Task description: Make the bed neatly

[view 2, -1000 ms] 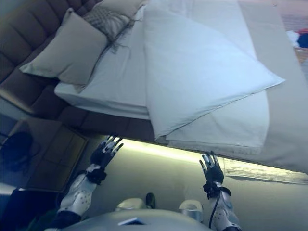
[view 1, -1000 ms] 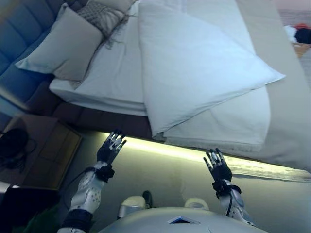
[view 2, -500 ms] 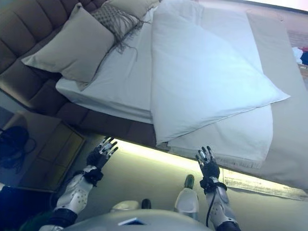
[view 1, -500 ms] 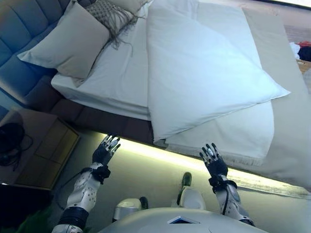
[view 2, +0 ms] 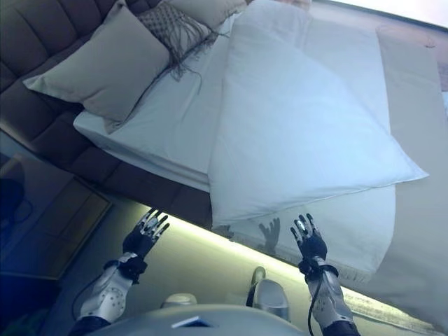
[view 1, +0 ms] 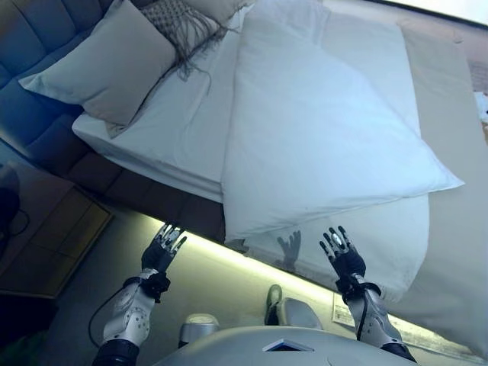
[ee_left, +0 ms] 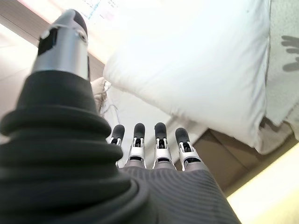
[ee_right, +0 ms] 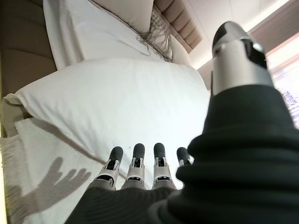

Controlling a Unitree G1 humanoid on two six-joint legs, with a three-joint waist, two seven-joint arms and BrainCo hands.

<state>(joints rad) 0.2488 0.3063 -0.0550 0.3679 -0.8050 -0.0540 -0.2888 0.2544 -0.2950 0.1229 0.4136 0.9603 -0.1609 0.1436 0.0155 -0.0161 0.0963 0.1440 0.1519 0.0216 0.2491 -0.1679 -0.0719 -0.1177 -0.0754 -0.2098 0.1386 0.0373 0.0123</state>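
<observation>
The bed (view 1: pixel 191 130) lies ahead with a white duvet (view 1: pixel 320 130) folded back into a triangle, its point hanging toward the near edge. Under it a cream fringed blanket (view 1: pixel 381 244) drapes over the bedside. A beige pillow (view 1: pixel 107 65) and a fringed grey cushion (view 1: pixel 179 19) rest against the headboard. My left hand (view 1: pixel 164 248) is raised open beside the bed's near edge, touching nothing. My right hand (view 1: pixel 345 255) is also open, held just in front of the blanket's hanging edge. In the right wrist view the duvet (ee_right: pixel 121 102) shows past straight fingers (ee_right: pixel 135 161).
A padded dark headboard (view 1: pixel 34 46) rises at the left. A wooden nightstand (view 1: pixel 46 236) stands at the lower left beside the bed. A lit strip runs along the bed base (view 1: pixel 221 259). A taupe cover (view 1: pixel 450 114) lies on the bed's far right part.
The view has shifted closer to the bed. Both hands have stayed raised and open, and the right hand is now just in front of the hanging blanket's edge.
</observation>
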